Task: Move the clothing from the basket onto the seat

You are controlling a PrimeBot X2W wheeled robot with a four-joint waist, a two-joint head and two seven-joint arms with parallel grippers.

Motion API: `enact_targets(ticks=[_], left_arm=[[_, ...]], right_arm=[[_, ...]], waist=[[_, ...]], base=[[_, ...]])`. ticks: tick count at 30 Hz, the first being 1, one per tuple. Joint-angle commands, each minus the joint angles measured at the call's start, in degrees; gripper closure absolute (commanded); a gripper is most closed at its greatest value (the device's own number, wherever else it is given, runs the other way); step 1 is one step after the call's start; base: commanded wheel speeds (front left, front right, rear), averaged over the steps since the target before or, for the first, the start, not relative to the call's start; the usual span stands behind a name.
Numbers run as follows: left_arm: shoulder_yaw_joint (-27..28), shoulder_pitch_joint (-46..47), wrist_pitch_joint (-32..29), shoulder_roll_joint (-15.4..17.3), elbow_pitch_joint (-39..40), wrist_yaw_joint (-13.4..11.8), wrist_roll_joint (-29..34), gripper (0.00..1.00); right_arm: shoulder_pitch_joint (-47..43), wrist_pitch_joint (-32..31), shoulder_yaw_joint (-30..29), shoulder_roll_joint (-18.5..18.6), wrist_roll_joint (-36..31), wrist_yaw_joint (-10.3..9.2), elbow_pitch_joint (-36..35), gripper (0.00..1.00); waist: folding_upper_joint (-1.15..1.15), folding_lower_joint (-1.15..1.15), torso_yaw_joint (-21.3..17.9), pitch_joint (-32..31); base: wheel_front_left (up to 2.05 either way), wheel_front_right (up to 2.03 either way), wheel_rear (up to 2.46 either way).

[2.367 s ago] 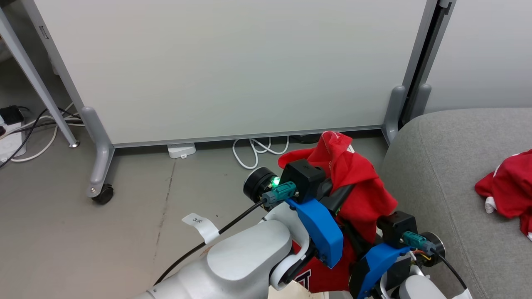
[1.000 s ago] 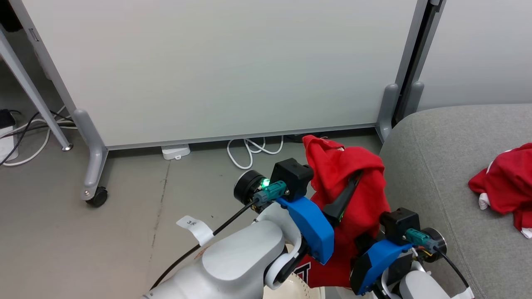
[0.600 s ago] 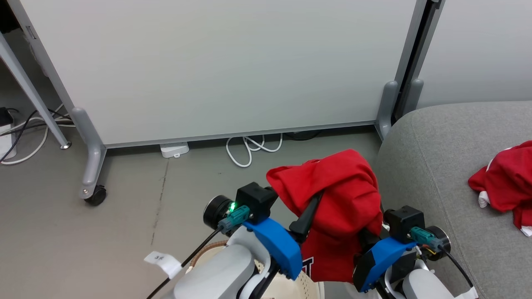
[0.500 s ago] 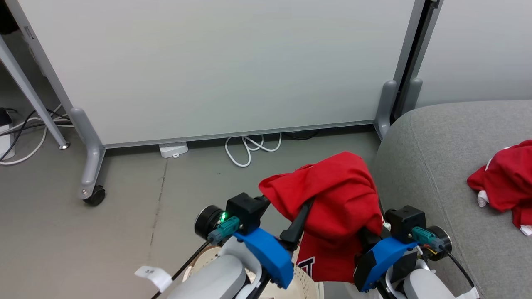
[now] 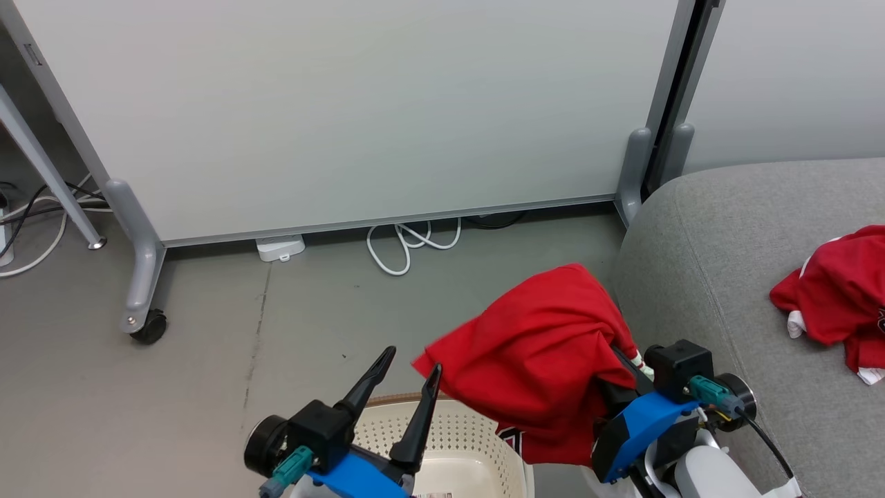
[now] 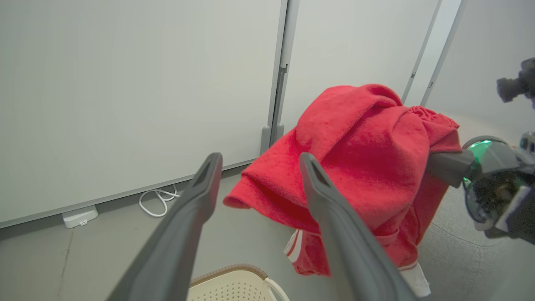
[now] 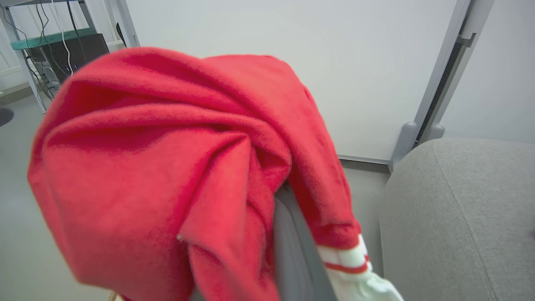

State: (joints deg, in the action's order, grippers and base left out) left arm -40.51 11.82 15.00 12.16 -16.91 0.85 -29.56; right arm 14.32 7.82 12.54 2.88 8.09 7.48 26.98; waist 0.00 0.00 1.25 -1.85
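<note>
Step in hand: carrying the second piece of clothing to the seat. One red garment (image 5: 539, 360) hangs draped over the right gripper (image 5: 622, 366), up in the air between the basket (image 5: 449, 443) and the seat's left edge (image 5: 691, 277). The other red garment (image 5: 836, 297) lies crumpled on the seat, toward its right side.

Right gripper: fingers buried under cloth. The right wrist view shows one grey finger (image 7: 292, 246) with fabric folded round it; probably pinching the garment, but I can't tell how the jaws stand.

Left gripper (image 5: 401, 377): fingers spread, nothing between them, over the basket's far rim. In the left wrist view the cloth sits just beyond its right finger, apart from it.

Next move, my call: swing the right arm rightward over the seat's rounded left edge, get the low hem fully past it, then let go. Risk: a trailing cuff snags or the garment slides down the seat's side onto the floor.

Materials:
- Garment: soft knit, limp, deep folds, white ribbed cuff with red stripe (image 7: 355, 263).
- Basket: stiff cream perforated plastic, brown woven-look rim.
- Seat: light grey woven upholstery, rounded corners, stitched seam.
</note>
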Motion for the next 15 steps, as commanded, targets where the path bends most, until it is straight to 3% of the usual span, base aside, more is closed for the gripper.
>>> enact_targets(ticks=[1,7,15], left_arm=[[1.95,-1.67,0.26,0.04,0.68,0.64,1.33,0.00],[7.85,-6.40,0.27,-0.69,0.44,2.64,5.41,0.00],[11.80,-8.17,0.26,-2.24,-0.62,4.23,9.69,0.00]], right_arm=[[-0.43,0.09,-0.18,0.00,-0.52,0.03,-0.38,1.00],[-0.72,-0.12,-0.37,0.01,-0.64,0.03,-0.77,1.00],[-0.86,-0.11,-0.52,0.00,-0.56,0.03,-0.96,1.00]], waist=[[0.00,0.00,-0.10,0.11],[0.00,0.00,-0.57,0.33],[0.00,0.00,-1.15,0.46]], base=[[0.00,0.00,0.00],[0.00,0.00,0.00],[0.00,0.00,0.00]])
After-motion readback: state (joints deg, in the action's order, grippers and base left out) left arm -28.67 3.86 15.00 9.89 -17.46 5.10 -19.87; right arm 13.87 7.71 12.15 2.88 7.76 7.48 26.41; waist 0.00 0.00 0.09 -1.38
